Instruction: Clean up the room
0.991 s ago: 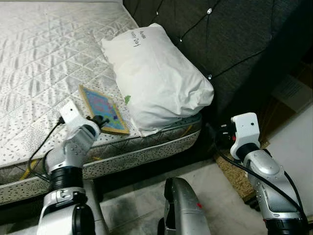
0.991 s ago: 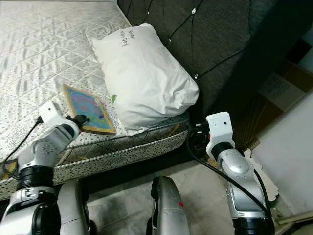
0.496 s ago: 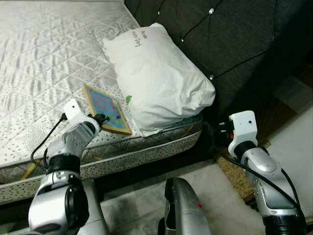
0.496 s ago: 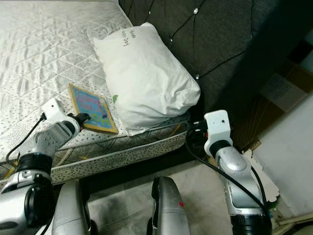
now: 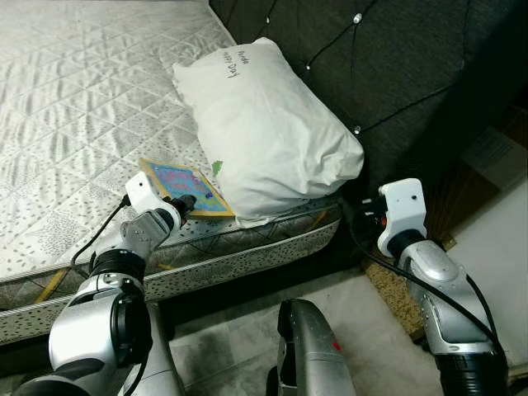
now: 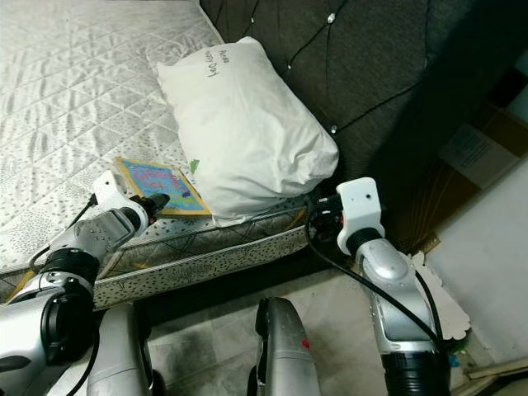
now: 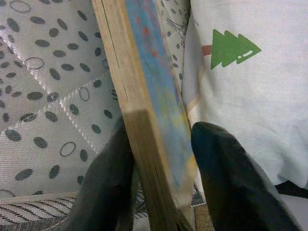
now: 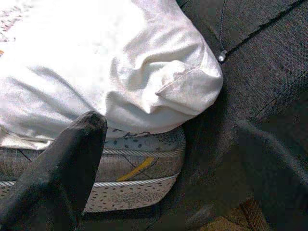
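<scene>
Grey quilted fabric covers the bare mattress (image 5: 74, 99), and on its near edge lies the one piece of clutter being dealt with: a flat wooden-framed picture (image 5: 183, 187) with a blue, patterned face, just beside the pillow (image 5: 264, 132). The left hand (image 5: 186, 202) has its two black fingers (image 7: 106, 178) closed on the near corner of that picture, one on the wood side and one on the coloured face. The picture looks tilted at the gripped end, though whether it is fully clear of the mattress cannot be told. So the tidying seems early: the picture is grasped but not put away, and the white pillow sits slumped against the dark tufted headboard (image 5: 396, 58), hanging slightly over the mattress corner. Further right, the right hand (image 6: 318, 216) hovers near that corner beside the headboard, fingers spread wide and holding nothing. Pale floor (image 5: 223, 346) runs below the bed, with cardboard (image 5: 495, 153) at the far right.
</scene>
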Motion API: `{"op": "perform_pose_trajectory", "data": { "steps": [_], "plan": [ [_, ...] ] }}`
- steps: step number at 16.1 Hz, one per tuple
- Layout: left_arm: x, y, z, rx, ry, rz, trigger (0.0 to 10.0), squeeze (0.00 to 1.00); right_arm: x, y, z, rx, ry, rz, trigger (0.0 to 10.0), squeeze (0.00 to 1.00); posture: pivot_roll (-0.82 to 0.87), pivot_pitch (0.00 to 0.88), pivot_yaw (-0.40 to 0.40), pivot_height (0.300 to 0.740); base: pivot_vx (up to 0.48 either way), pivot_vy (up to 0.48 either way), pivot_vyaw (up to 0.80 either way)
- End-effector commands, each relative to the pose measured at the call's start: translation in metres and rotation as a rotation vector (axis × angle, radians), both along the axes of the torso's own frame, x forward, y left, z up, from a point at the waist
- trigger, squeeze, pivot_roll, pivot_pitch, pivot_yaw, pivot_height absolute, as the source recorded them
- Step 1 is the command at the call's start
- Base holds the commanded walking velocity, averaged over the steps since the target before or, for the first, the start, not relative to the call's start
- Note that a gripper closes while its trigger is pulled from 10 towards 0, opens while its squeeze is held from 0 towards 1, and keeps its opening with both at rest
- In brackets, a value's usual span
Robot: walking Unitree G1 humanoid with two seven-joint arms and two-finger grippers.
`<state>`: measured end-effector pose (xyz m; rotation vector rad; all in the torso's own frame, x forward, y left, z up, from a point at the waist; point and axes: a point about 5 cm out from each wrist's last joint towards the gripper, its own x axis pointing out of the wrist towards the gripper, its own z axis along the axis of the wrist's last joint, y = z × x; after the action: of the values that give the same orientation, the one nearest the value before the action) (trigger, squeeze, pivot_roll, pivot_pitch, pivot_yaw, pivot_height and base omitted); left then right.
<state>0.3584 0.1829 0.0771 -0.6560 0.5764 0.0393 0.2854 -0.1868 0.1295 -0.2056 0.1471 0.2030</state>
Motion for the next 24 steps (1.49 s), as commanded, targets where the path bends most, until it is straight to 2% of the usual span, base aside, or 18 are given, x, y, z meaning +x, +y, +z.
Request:
{"op": "perform_pose_trajectory", "data": {
  "steps": [1, 3, 7, 11, 12, 13, 14, 15, 18, 19, 20, 21, 22, 23, 24],
  "plan": [
    [0.006, -0.007, 0.007, 0.003, -0.023, -0.035, 10.0, 1.0, 0.002, -0.003, 0.0, -0.008, 0.0, -0.013, 10.0, 0.0, -0.25, 0.0, -0.159, 0.563, 0.0, 0.0, 0.0],
    [0.007, -0.003, 0.009, 0.017, -0.032, -0.037, 10.0, 1.0, 0.003, -0.003, 0.0, -0.011, -0.004, -0.011, 10.0, 0.0, -0.25, 0.0, -0.159, 0.563, 0.0, 0.0, 0.0],
    [0.007, 0.016, 0.012, 0.051, -0.041, 0.007, 10.0, 1.0, 0.005, 0.0, -0.001, -0.013, -0.008, -0.005, 10.0, 0.0, -0.24, 0.0, -0.161, 0.563, 0.0, 0.0, 0.0],
    [0.007, 0.019, 0.012, 0.059, -0.041, 0.013, 10.0, 1.0, 0.005, 0.0, -0.001, -0.013, -0.009, -0.004, 10.0, 0.0, -0.24, 0.0, -0.161, 0.563, 0.0, 0.0, 0.0],
    [0.004, 0.04, 0.014, 0.095, -0.042, 0.069, 10.0, 1.0, 0.007, 0.005, -0.002, -0.009, -0.009, 0.008, 10.0, 0.0, -0.21, 0.0, -0.17, 0.563, 0.0, 0.0, 0.0],
    [0.002, 0.049, 0.015, 0.11, -0.043, 0.089, 10.0, 1.0, 0.008, 0.006, -0.003, -0.008, -0.009, 0.013, 10.0, 0.0, -0.21, 0.0, -0.17, 0.563, 0.0, 0.0, 0.0],
    [0.002, 0.049, 0.015, 0.11, -0.043, 0.089, 10.0, 1.0, 0.008, 0.006, -0.003, -0.008, -0.009, 0.013, 10.0, 0.0, -0.21, 0.0, -0.17, 0.563, 0.0, 0.0, 0.0],
    [0.0, 0.062, 0.017, 0.134, -0.043, 0.125, 10.0, 1.0, 0.01, 0.009, -0.003, -0.004, -0.01, 0.018, 10.0, 0.0, -0.21, 0.0, -0.167, 0.563, 0.0, 0.0, 0.0],
    [-0.003, 0.079, 0.02, 0.17, -0.044, 0.177, 10.0, 1.0, 0.011, 0.01, -0.004, -0.001, -0.012, 0.017, 10.0, 0.0, -0.2, 0.0, -0.162, 0.563, 0.0, 0.0, 0.0],
    [-0.004, 0.084, 0.022, 0.196, -0.045, 0.188, 10.0, 1.0, 0.011, 0.01, -0.004, 0.001, -0.013, 0.016, 10.0, 0.0, -0.2, 0.0, -0.158, 0.563, 0.0, 0.0, 0.0],
    [-0.004, 0.089, 0.023, 0.246, -0.047, 0.197, 10.0, 0.96, 0.012, 0.011, -0.005, 0.004, -0.014, 0.014, 10.0, 0.0, -0.2, 0.0, -0.156, 0.563, 0.0, 0.0, 0.0],
    [-0.004, 0.09, 0.025, 0.28, -0.054, 0.2, 10.0, 0.95, 0.012, 0.012, -0.005, 0.007, -0.016, 0.014, 10.0, 0.0, -0.2, 0.0, -0.154, 0.563, 0.0, 0.0, 0.0],
    [-0.001, 0.09, 0.029, 0.37, -0.092, 0.219, 10.0, 0.96, 0.014, 0.014, -0.005, 0.016, -0.022, 0.012, 10.0, 0.0, -0.19, 0.0, -0.147, 0.563, 0.0, 0.0, 0.0],
    [0.0, 0.088, 0.031, 0.403, -0.113, 0.227, 10.0, 0.96, 0.015, 0.016, -0.006, 0.02, -0.024, 0.01, 10.0, 0.0, -0.18, 0.0, -0.141, 0.563, 0.0, 0.0, 0.0],
    [0.005, 0.067, 0.032, 0.458, -0.178, 0.174, 10.0, 0.96, 0.017, 0.02, -0.006, 0.033, -0.028, 0.007, 10.0, 0.0, -0.17, 0.0, -0.138, 0.563, 0.0, 0.0, 0.0]
  ]
}}
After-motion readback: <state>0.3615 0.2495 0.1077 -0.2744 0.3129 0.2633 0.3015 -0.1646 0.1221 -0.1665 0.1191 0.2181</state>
